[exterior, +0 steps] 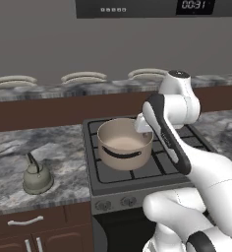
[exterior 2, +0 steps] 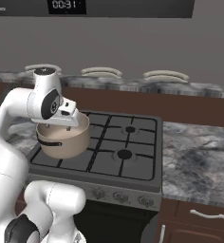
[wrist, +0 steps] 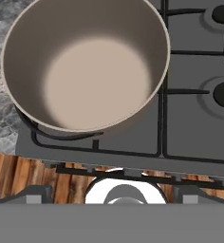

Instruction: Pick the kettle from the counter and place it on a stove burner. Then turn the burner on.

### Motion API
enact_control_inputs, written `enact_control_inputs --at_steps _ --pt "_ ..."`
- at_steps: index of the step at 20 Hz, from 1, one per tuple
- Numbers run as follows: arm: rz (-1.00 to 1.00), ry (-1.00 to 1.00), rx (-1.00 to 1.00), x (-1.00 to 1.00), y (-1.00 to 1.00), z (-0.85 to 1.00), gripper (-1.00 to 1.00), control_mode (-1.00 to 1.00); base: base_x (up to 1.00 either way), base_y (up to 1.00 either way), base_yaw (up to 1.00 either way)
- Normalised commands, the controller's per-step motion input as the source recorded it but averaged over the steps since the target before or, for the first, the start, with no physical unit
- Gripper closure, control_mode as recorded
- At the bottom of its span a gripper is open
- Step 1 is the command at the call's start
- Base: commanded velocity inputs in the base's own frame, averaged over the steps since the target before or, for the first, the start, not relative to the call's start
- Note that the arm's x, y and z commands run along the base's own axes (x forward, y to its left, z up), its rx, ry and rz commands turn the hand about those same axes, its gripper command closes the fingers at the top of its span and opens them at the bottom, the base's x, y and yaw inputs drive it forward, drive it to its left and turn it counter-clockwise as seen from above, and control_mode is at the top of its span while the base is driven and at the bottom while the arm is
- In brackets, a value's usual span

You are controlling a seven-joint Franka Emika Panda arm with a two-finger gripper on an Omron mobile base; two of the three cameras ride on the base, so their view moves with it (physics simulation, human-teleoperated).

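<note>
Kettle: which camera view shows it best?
The left base view: the kettle stands whole on the counter, left of the stove, handle up. In the right base view the arm covers that side; the hand view looks into the pot instead.

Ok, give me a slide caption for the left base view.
Kettle waits on the counter left of the stove while the arm hovers over the tan pot.

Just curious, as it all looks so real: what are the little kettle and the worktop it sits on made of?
The kettle looks like dull grey-green metal, with a soft sheen on its dome. The counter seems polished stone, marbled grey and white; being rendered, that is only its look.
</note>
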Motion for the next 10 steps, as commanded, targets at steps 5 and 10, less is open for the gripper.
enact_control_inputs --at_steps 5,10 --pt "0.02 0.00 0.00 -0.03 0.37 -0.08 -1.00 -1.00 0.00 0.00 0.00" --pt "0.05 0.00 0.00 -0.04 0.39 -0.01 -1.00 -1.00 0.00 0.00 0.00"
